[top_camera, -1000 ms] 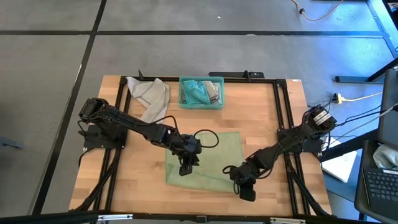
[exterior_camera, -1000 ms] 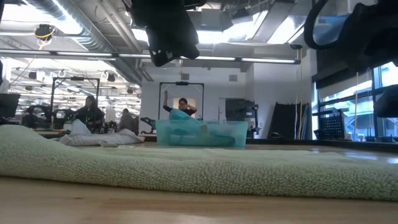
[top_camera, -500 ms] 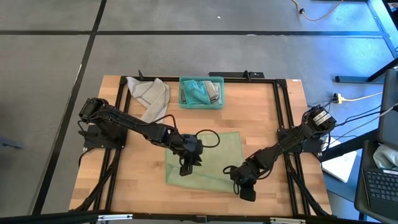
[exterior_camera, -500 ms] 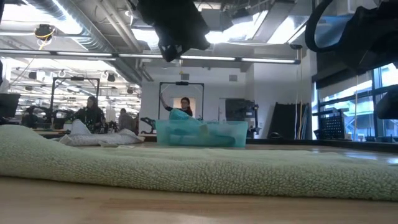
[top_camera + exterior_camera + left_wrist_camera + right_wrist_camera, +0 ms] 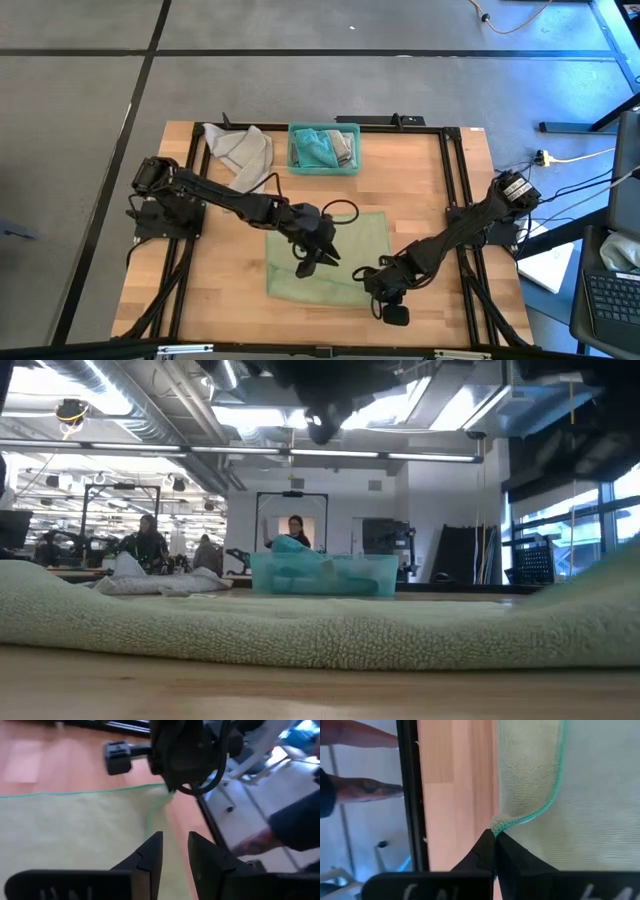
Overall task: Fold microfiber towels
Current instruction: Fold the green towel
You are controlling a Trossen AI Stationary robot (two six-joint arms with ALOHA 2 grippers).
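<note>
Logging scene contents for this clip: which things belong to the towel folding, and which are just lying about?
Job:
green towel, partly folded
right hand, pinching its corner
left hand, above the towel
grey towel
towels in the bin

Lying about:
teal bin
table

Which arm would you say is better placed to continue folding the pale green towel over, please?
Probably the right. The right gripper is shut on the pale green towel's near corner, lifting it, while the left gripper hangs above the cloth's middle, holding nothing.
</note>
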